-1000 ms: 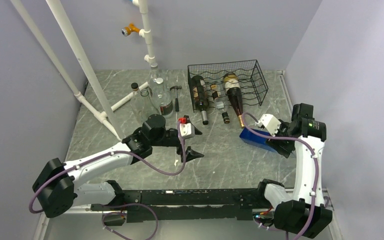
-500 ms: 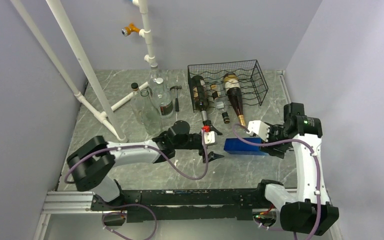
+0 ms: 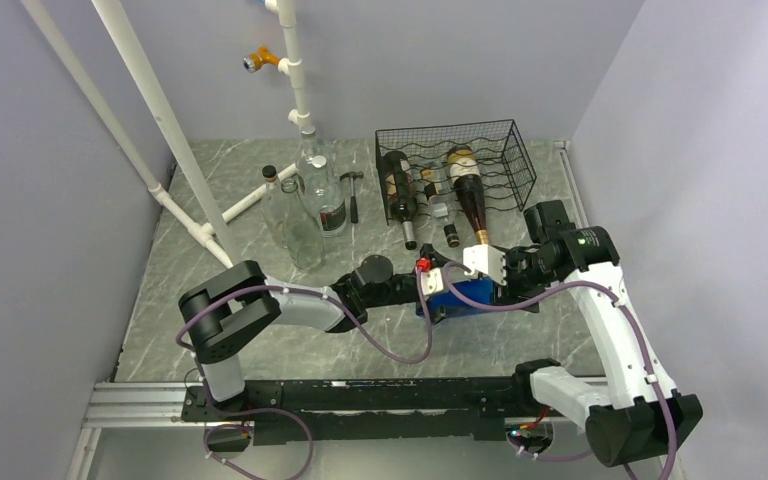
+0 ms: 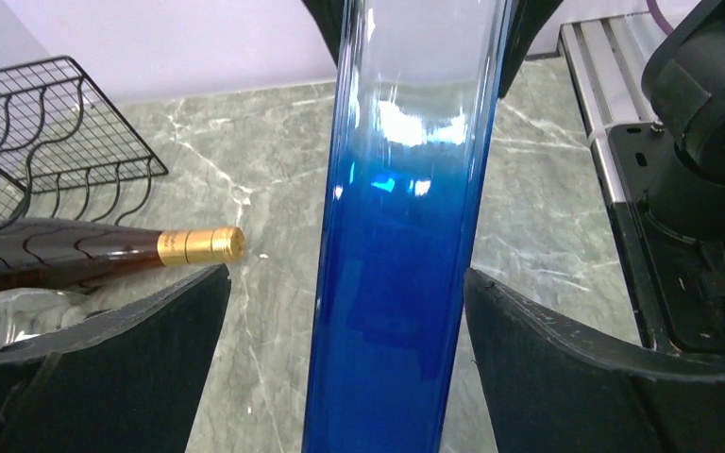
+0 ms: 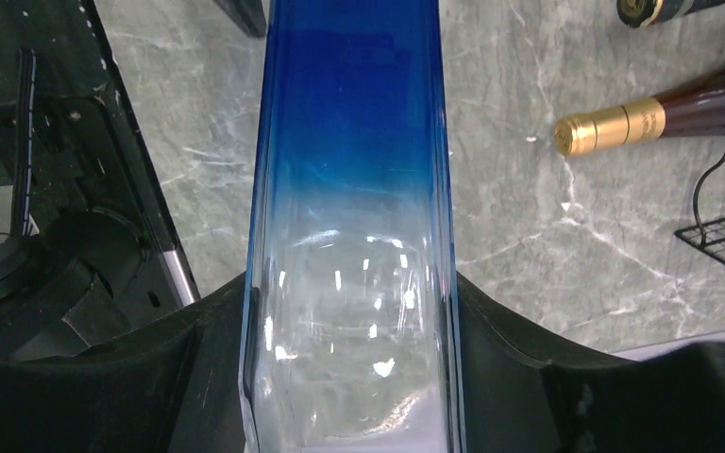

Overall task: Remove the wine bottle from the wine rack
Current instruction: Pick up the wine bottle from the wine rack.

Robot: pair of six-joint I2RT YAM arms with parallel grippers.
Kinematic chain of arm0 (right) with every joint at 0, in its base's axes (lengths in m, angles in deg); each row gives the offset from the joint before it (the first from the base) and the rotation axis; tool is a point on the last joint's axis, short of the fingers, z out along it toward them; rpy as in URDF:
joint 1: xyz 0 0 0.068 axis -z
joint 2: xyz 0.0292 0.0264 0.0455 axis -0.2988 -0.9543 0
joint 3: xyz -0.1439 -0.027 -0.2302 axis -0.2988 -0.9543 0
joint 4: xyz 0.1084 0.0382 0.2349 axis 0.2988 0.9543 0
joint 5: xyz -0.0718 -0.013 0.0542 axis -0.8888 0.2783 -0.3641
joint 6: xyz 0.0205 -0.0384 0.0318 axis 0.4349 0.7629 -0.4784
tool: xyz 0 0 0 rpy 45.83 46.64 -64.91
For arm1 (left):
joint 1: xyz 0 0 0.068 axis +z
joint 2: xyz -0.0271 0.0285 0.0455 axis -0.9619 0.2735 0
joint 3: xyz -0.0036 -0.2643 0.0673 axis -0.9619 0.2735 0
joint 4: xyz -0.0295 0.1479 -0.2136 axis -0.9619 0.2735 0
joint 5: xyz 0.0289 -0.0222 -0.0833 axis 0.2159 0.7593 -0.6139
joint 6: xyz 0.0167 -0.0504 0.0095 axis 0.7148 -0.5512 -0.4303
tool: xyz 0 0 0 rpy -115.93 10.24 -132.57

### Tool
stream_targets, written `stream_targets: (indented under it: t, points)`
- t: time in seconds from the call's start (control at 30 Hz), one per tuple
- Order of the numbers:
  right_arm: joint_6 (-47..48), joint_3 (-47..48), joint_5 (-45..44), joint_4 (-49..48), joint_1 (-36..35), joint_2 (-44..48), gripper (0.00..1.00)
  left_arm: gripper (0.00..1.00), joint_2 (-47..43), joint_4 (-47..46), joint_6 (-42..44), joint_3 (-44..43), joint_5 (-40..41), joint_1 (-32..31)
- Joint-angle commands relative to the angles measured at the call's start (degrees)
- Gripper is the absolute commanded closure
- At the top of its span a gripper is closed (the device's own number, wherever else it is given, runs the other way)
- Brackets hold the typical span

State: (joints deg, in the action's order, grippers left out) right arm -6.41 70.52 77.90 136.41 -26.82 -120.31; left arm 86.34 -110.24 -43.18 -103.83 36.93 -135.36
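Note:
A glass bottle, blue fading to clear, lies level well above the table in front of the black wire wine rack. My right gripper is shut on its clear end. My left gripper is open, its jaws on either side of the blue end with a gap on each side. A dark bottle and a gold-capped bottle lie in the rack, necks sticking out toward me. The gold cap shows in the left wrist view and the right wrist view.
Several clear glass bottles stand left of the rack beside a white pipe frame. A small hammer lies near them. A small bottle sits at the rack's front. The arms' base rail runs along the near edge.
My right gripper has carried the blue bottle leftward toward the middle. My left arm has reached right, and its open jaws now stand around the bottle's blue end.

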Motion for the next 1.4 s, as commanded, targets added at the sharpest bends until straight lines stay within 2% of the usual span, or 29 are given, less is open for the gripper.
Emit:
stream_targets:
  t: [0.0, 0.27, 0.37, 0.6, 1.2, 1.3, 1.37]
  points:
    - [-2.54, 3.52, 4.35, -5.22, -2.33, 0.49, 1.0, 0.01, 0.97, -7.84, -1.27, -0.9, -2.39, -0.54]
    - [-3.84, 3.76, 5.01, -7.5, -5.2, -0.28, 1.0, 0.01, 2.92, -10.25, -4.39, -1.36, -7.81, -0.73]
    - [-3.94, 4.16, 5.84, -7.97, -5.7, -0.74, 1.0, 0.01, 3.69, -9.04, -5.11, -2.15, -6.9, -0.73]
    - [-4.71, 4.51, 7.47, -9.44, -6.32, -1.54, 1.0, 0.12, 4.56, -4.47, -6.7, -4.26, -5.06, -0.75]
    - [-7.22, 4.53, 10.97, -12.74, -7.12, -2.07, 1.0, 0.2, 6.66, -3.36, -6.66, -4.85, -3.83, -0.82]
    - [-7.47, 4.57, 11.39, -12.77, -7.12, -2.0, 1.0, 0.3, 6.81, -2.71, -6.33, -5.15, -3.71, -0.83]
    - [-7.49, 4.36, 11.52, -12.85, -7.11, -1.98, 1.0, 0.46, 6.62, -1.81, -5.98, -5.37, -3.65, -0.82]
